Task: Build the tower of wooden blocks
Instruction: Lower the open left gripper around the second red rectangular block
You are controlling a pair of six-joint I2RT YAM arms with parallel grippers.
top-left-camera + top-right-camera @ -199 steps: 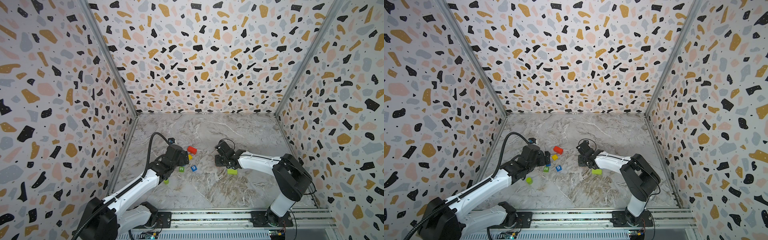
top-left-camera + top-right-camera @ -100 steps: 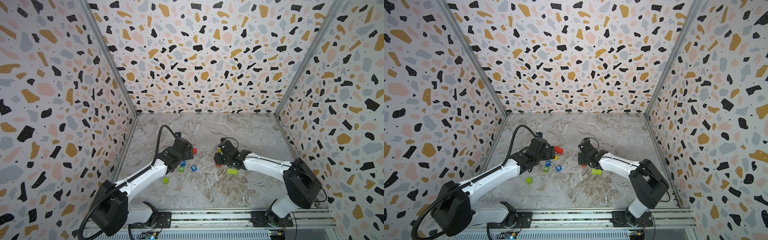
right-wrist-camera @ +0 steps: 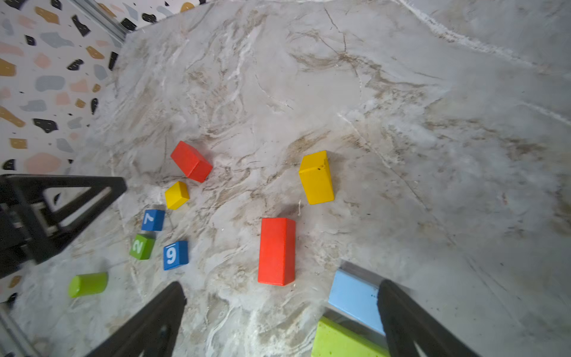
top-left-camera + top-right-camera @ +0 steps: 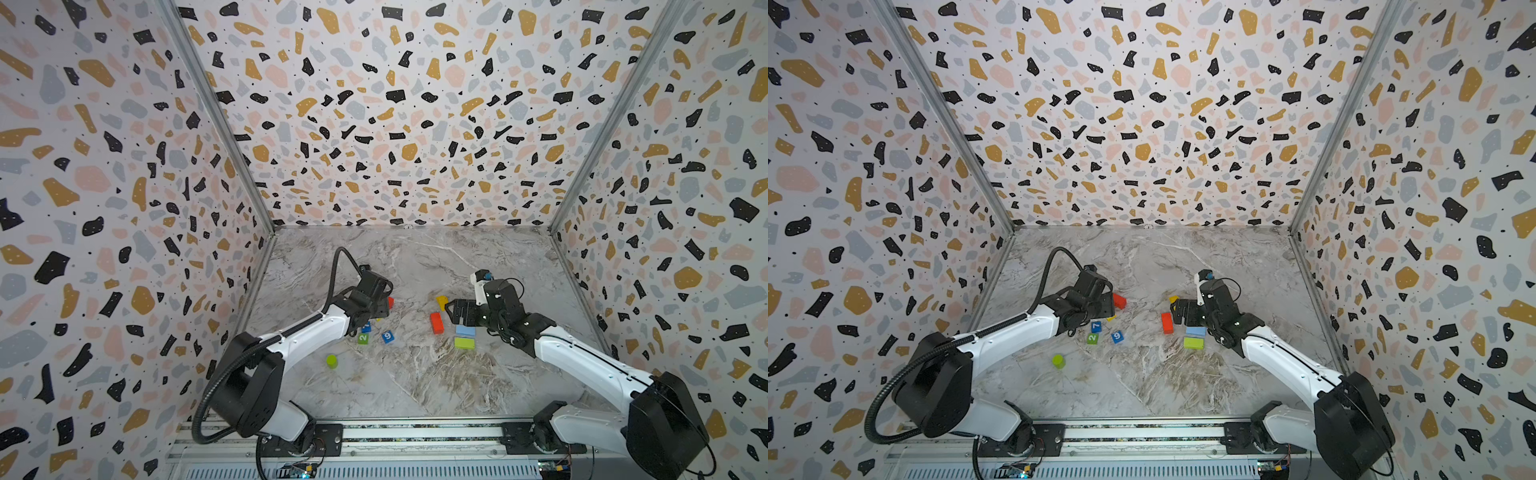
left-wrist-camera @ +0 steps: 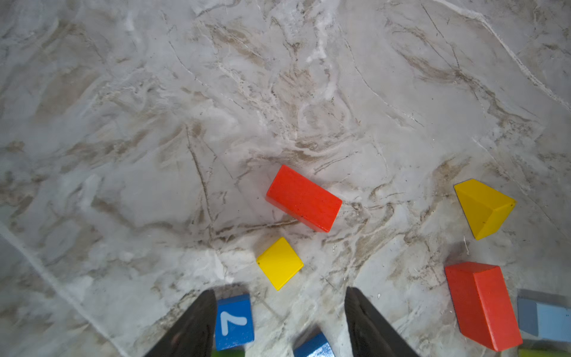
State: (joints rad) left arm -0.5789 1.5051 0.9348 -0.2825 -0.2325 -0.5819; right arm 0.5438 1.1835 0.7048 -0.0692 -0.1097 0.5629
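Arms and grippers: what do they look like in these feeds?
The left arm and right arm: white shells, black joints. The left gripper and right gripper: black, tapered fingers. A black ribbed hose runs along the left arm; thin black wires loop at the right wrist.

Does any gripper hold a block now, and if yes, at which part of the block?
Nothing is held. The left gripper and the right gripper both stand open, and no block is gripped between their jaws.

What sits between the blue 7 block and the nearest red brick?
A small yellow cube separates blue 7 block from red brick, in both wrist views.
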